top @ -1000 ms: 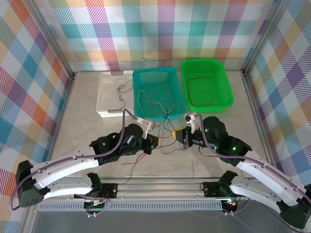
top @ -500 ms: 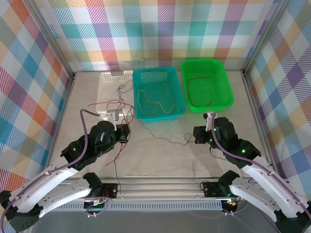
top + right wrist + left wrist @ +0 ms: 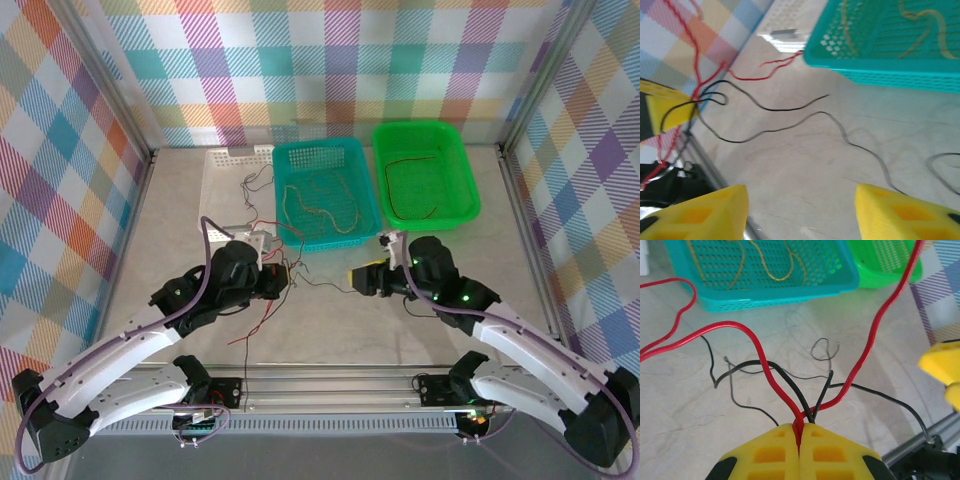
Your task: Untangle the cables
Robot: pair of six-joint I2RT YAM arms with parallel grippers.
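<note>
I have the pale table (image 3: 170, 215) across the whole top view, and both arms reach in from the bottom edge toward mid-frame. The left arm (image 3: 120, 350) comes from the lower left and the right arm (image 3: 530, 345) from the lower right.

Three baskets sit in a row in the upper half. The white basket (image 3: 222, 165) is left of centre, the teal basket (image 3: 330, 146) is in the centre and the green basket (image 3: 420, 126) is to its right. The white and teal ones touch side by side.

My left gripper (image 3: 284, 284) sits just below the teal basket's lower left corner. My right gripper (image 3: 360, 277) faces it from the right, below the teal basket's lower right corner.

On the left wrist view the left gripper (image 3: 800, 429) has its yellow fingers pressed together at bottom centre. They pinch a red cable (image 3: 729, 325) and a black cable (image 3: 751, 362) at the seam. On the right wrist view the right gripper (image 3: 800, 197) is spread wide, with a yellow finger in each bottom corner and bare table between them.

The tangled cables (image 3: 320, 286) hang from the left gripper, with only a thin dark one running toward the right gripper, and a red strand trails below the left one. Yellowish strands lie inside the teal basket, a dark one curls in the green basket, and a thin dark one lies in the white basket.
</note>
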